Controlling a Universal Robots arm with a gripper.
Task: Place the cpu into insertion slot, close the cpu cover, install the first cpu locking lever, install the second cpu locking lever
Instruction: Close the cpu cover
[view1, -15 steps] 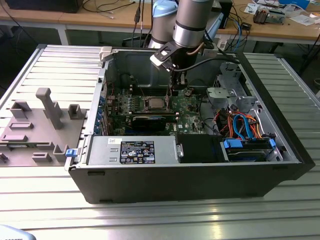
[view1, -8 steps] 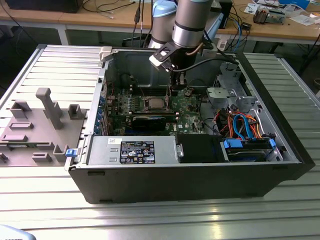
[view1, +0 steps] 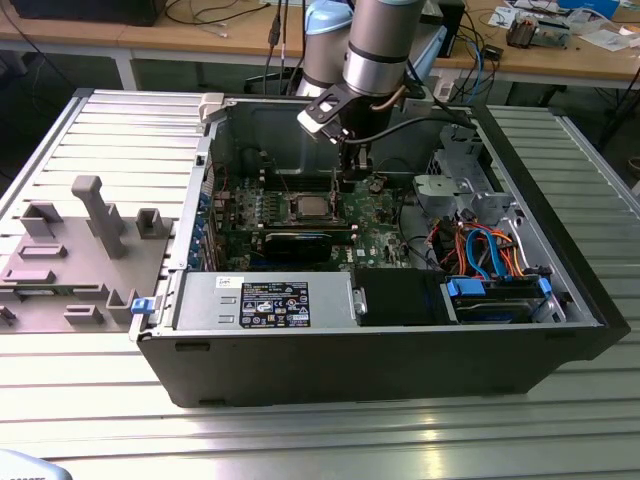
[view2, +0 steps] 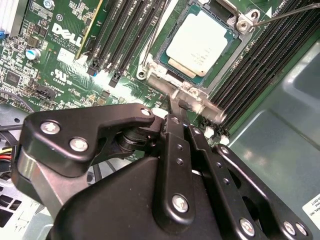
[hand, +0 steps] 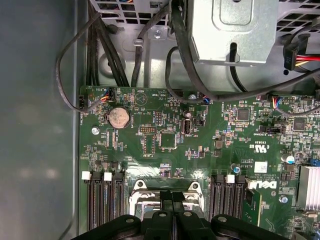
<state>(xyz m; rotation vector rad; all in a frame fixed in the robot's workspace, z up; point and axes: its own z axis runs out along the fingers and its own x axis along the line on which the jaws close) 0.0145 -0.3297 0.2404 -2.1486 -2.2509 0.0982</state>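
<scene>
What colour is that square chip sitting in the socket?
Silver-grey. The cpu shows best in the second wrist view.

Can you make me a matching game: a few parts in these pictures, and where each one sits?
Things: 1 cpu; 2 coin battery; 3 grey fixture; 4 memory slots.
Places: A on the table, outside the computer case, at the exterior view's left; B in the insertion slot; C flanking the insertion slot; D near the green motherboard's corner.
Pairs: 1-B, 2-D, 3-A, 4-C.
</scene>
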